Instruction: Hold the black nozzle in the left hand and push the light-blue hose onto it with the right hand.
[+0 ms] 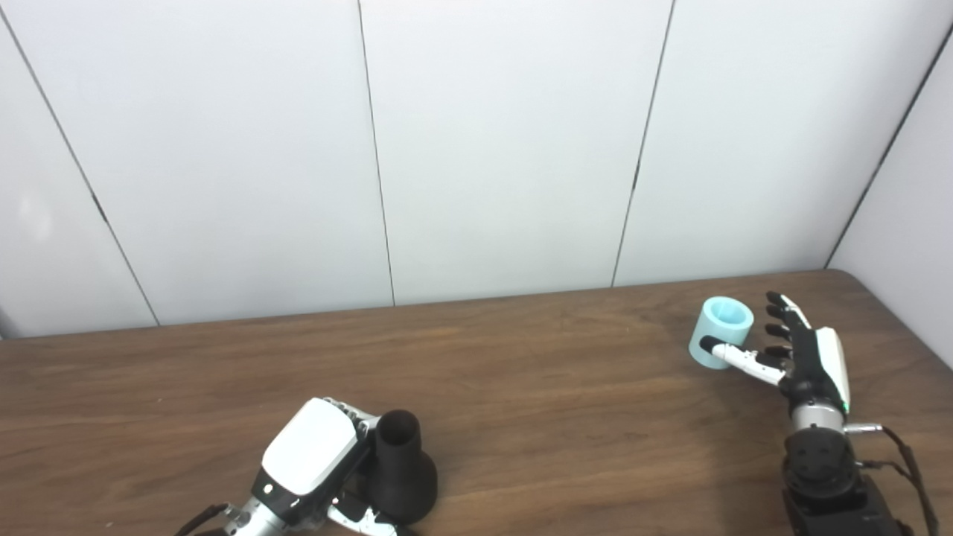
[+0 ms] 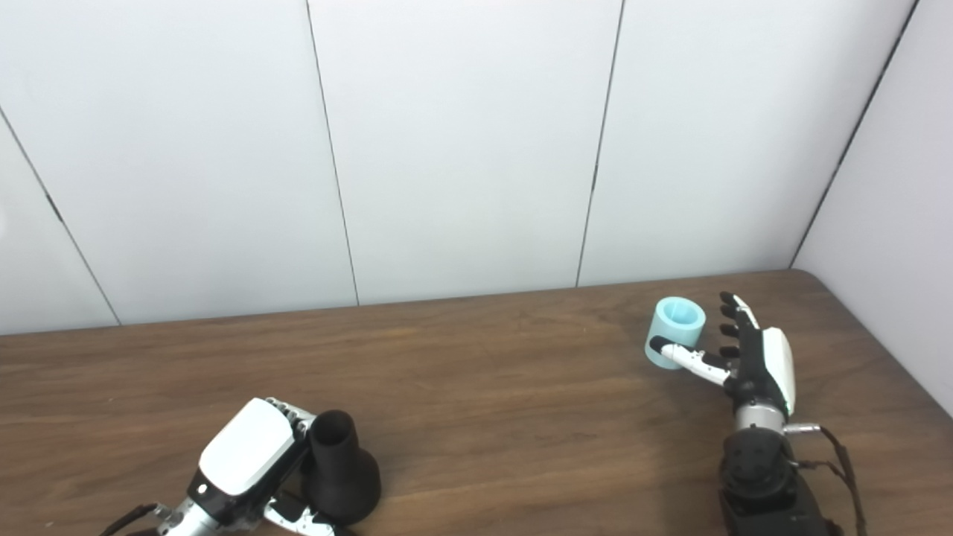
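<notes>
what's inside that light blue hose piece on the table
Nothing visible: the light-blue hose stands upright, its open top showing only pale inner wall. Its bottom is hidden. The right hand is beside it.

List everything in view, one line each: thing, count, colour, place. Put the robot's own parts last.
black nozzle: one, black, upright near the table's front edge on the left, narrow open end up.
light-blue hose: one short piece, light blue, standing on end at the far right of the table, opening up.
table: one, dark brown wood, spanning the view.
wall panels: white, behind the table and along its right side.
left hand: one, white and black, wrapped around the nozzle's left side.
right hand: one, black and white, fingers spread beside the hose, thumb against its near side, not closed on it.
</notes>
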